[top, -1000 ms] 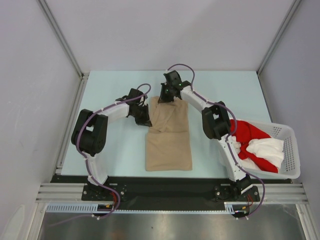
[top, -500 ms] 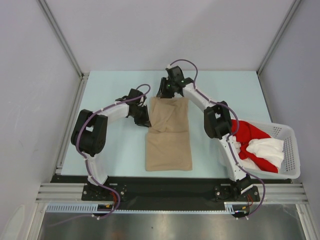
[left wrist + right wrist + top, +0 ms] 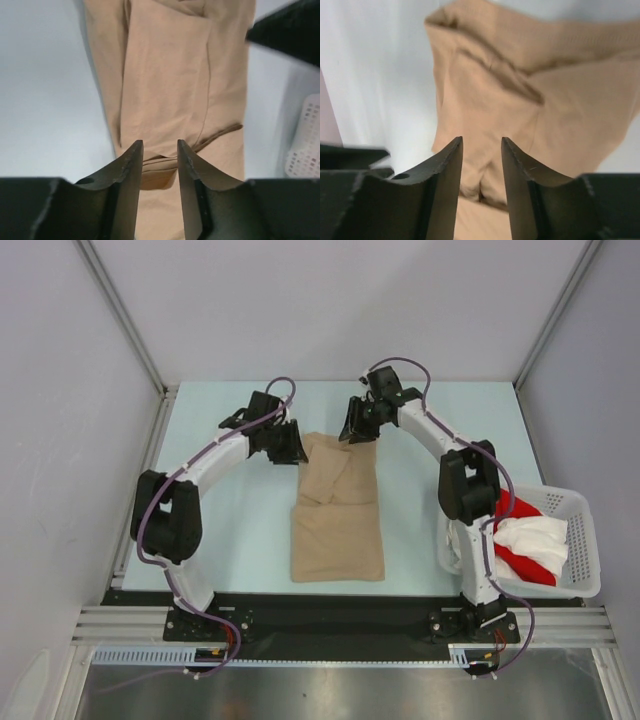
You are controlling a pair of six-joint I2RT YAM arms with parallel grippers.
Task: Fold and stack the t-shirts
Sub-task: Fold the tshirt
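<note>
- Near right: white basket (image 3: 588, 575) holds a red t-shirt (image 3: 512, 508) and a white t-shirt (image 3: 535, 536), both bunched and unfolded.
- Centre of the table (image 3: 225, 540): beige t-shirt (image 3: 338, 535) lies flat as a long narrow strip. Its near end is square and it runs away from my bases.
- The cloth looks thin, light and limp. I judge it will sag and its layers will slide over each other, so a one-point pick would spill the fold. Not fragile.
- Its far end is rumpled, with creases and a hem line showing in both wrist views.
- My left gripper (image 3: 160, 147) is at the far left corner. Jaws apart, nothing between them.
- My right gripper (image 3: 481, 142) is above the middle of the far edge. Jaws apart, empty.
- Best hold, I reckon: both far corners together, pinching every layer at the edge.
</note>
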